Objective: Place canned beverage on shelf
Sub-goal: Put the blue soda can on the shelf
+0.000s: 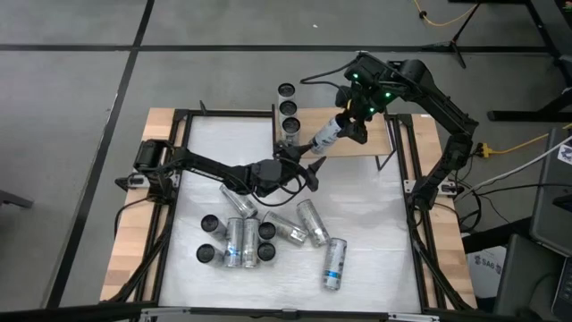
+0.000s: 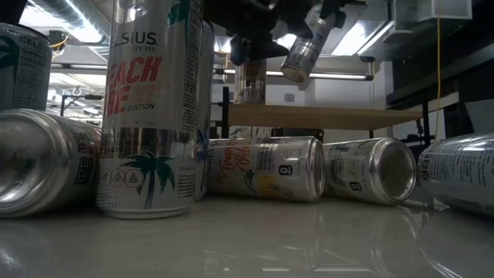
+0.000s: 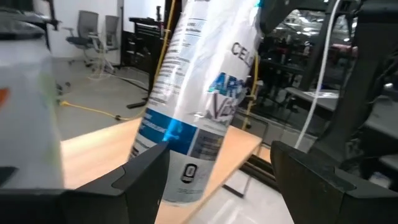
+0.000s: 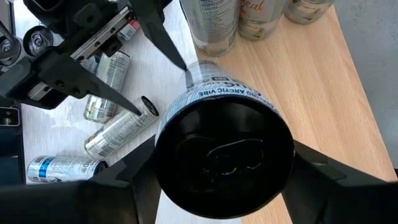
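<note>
Left of the table (image 1: 179, 295): base of the left arm at the left frame, arm stretched across the white top toward the middle. Below it, a loose cluster of cans (image 1: 241, 237), some upright, some lying on their sides; one more lying can (image 1: 335, 264) set apart to the right.

Centre: left gripper (image 1: 304, 165) just short of the shelf's front edge, fingers (image 3: 146, 171) parted and standing either side of the lower end of the held can (image 1: 327, 134), not visibly pressing it; nothing gripped. On the left end of the shelf (image 1: 380, 143), three upright cans (image 1: 288, 112) in a row.

Right of centre: held can tilted, bottom end toward the left gripper, raised above the shelf board and not resting on it. Right gripper (image 1: 355, 114) clamped tight on the can's top end, fingers on both sides of the can body per the right wrist view (image 4: 224, 155). Right arm reaching in from the far-right side of the table.
</note>
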`<act>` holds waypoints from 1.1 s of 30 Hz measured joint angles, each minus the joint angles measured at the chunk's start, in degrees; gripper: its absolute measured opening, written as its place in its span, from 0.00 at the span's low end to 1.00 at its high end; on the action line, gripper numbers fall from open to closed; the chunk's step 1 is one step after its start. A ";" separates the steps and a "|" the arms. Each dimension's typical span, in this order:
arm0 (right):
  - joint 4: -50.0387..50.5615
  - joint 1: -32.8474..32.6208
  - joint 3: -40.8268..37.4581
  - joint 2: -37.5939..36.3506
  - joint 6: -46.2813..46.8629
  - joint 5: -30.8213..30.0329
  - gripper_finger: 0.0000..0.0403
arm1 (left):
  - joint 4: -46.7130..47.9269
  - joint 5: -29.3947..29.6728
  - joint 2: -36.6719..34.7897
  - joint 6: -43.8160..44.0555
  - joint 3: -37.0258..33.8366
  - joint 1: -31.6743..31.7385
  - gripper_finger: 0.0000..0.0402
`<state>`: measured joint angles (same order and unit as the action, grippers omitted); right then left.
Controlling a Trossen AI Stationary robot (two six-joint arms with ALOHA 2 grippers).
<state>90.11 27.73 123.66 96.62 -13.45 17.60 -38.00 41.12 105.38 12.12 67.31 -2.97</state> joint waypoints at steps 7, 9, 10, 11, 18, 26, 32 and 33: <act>-0.21 0.02 0.00 0.00 0.07 -0.56 0.61 | 0.00 -2.54 0.00 2.90 0.00 1.36 0.68; -0.07 0.00 0.00 0.00 0.07 -0.85 0.61 | 0.10 -4.61 0.00 2.99 0.00 1.77 0.68; -0.02 0.00 0.00 0.00 0.07 -0.87 0.61 | 0.12 -5.29 0.00 2.99 0.00 1.93 0.68; -0.04 0.00 0.00 0.00 0.07 -0.87 0.61 | 0.13 -5.69 0.00 3.00 0.00 2.05 0.68; -0.83 -0.04 0.05 0.00 0.15 -5.89 0.61 | 0.01 -6.48 -0.13 2.66 0.00 1.76 0.68; -0.26 0.04 0.06 0.00 0.12 -14.51 0.61 | -0.37 -6.34 -0.81 -2.68 0.00 -0.80 0.68; -0.31 0.00 -1.78 -0.09 0.06 -16.56 0.61 | -0.22 -6.18 -0.81 -3.63 0.00 -2.17 0.68; -0.19 0.00 -2.75 -0.09 0.07 -16.56 0.61 | -0.18 -6.18 -0.81 -3.67 0.00 -2.36 0.68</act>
<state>89.92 27.73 120.90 96.53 -13.39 1.04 -38.18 34.94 104.57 8.46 67.31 -5.33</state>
